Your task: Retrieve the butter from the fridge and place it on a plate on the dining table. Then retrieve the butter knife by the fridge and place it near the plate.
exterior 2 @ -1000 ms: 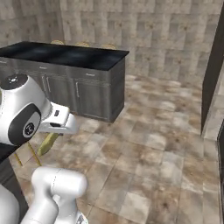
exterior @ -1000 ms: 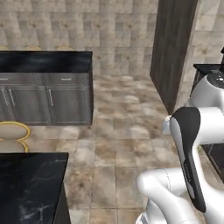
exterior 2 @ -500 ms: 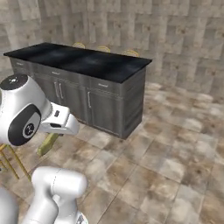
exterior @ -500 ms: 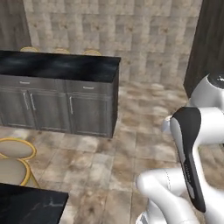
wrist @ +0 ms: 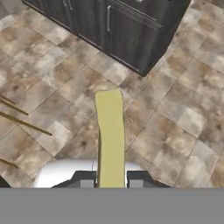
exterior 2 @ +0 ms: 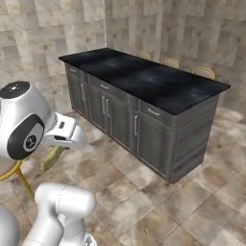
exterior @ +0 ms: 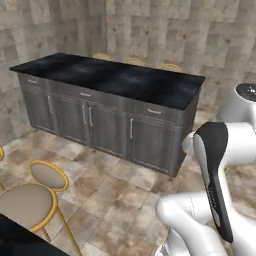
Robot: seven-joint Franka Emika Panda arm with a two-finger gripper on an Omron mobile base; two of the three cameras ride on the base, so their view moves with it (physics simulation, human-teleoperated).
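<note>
Olive-yellow, elongated bar of butter [wrist: 110, 135] clamped at its near end between the two small dark finger tips of the end effector [wrist: 110, 179], jutting straight ahead of it over the beige stone-tile floor [wrist: 175, 109]. Held in the air, well short of the black marbled-top table on its dark grey wood base [exterior 2: 149, 79], which stands ahead of and beyond the end effector. Judged light and short enough to carry without sag, but likely soft and greasy: a hard squeeze could dent or shear it, and a slack one could let it slide out forward, since so much of its length overhangs the grip. Better taken nearer the middle, across the narrow sides, and best kept level and unhurried while carried. No round pale plate made out on the visible table top, so the drop spot cannot yet be told. Hand view alone gives the grip itself, the bar's flat pale top face and thin gold stool legs [wrist: 24, 124] off to one side of the end effector. Right base view shows the butter [exterior 2: 53, 157] only as a slanted sliver below the white wrist, plus three gold stool backs [exterior 2: 169, 61] past the table's far edge. Left base view adds gold-framed round stools with tan seats [exterior: 25, 202] close by the base and the long front of the table [exterior: 125, 80] with its drawers and bar handles.
</note>
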